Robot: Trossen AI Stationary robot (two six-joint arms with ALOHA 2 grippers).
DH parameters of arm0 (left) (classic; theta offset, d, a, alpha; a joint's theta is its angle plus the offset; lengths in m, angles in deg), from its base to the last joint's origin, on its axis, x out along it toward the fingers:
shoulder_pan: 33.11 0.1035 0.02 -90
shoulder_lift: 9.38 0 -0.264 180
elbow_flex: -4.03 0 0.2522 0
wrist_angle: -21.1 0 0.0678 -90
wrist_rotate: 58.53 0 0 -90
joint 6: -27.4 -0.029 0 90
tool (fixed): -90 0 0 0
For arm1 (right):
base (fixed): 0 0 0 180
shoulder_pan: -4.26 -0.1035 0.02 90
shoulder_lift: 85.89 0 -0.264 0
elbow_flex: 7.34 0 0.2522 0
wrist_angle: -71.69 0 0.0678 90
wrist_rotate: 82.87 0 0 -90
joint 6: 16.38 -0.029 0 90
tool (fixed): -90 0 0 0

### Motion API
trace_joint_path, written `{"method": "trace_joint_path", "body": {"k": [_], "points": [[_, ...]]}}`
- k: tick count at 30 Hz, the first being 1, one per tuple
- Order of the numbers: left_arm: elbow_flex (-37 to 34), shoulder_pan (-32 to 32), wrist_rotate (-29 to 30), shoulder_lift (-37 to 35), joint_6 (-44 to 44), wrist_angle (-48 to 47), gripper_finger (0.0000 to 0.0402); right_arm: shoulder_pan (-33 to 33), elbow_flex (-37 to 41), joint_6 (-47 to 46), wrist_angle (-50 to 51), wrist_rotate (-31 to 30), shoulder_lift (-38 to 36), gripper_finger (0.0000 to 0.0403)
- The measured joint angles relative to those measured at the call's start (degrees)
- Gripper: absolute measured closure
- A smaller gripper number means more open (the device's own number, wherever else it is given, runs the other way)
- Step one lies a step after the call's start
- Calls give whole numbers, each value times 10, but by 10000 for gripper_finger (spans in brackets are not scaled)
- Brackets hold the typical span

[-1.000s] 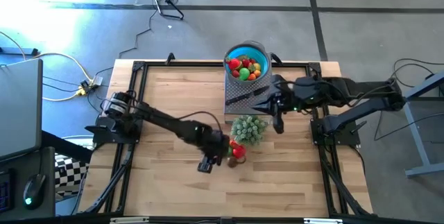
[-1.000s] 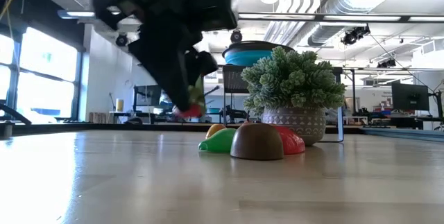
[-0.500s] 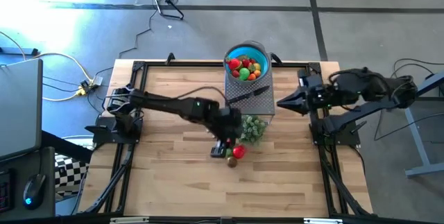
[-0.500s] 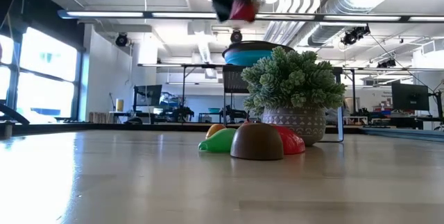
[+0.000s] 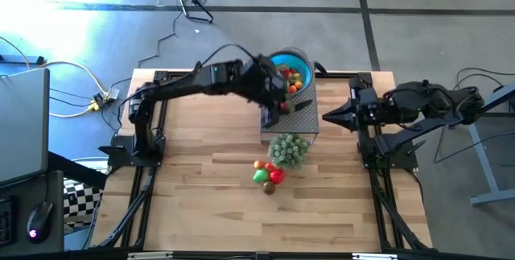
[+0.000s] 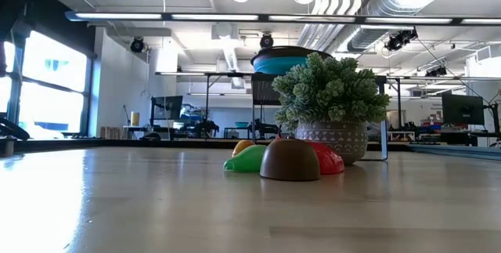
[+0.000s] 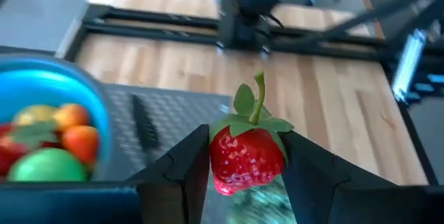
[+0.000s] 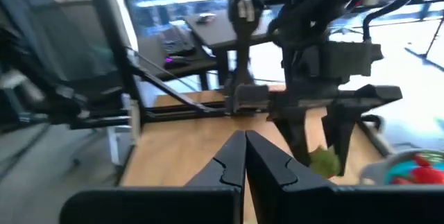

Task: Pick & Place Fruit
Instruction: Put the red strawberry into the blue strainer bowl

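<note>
Strawberry point(image 7: 247, 160) in left tool point(image 7: 244, 175)

Grey concrete floor point(image 5: 418, 10) around the wooden table point(image 5: 201, 204), bright glare upper left. Yellow and white cables point(image 5: 72, 91) at left, laptop edge point(image 5: 20, 123) far left, mouse point(image 5: 32, 232) lower left. Low view: tall windows point(image 6: 47, 88) left, white ceiling with strip lights point(image 6: 180, 16), ducts point(image 6: 383, 2) upper right, desks point(image 6: 188, 131) behind.
</note>
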State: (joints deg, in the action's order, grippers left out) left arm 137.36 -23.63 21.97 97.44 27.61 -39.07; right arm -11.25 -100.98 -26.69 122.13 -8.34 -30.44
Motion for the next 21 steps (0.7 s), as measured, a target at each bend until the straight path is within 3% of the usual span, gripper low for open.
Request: {"method": "trace_joint_path", "body": {"k": [14,21], "points": [[-13,141,0,1,0,82,254,19,0,47,0,-200,6,400],[-53,196,2,2,0,111,254,34,0,46,0,-255,14,400]]}}
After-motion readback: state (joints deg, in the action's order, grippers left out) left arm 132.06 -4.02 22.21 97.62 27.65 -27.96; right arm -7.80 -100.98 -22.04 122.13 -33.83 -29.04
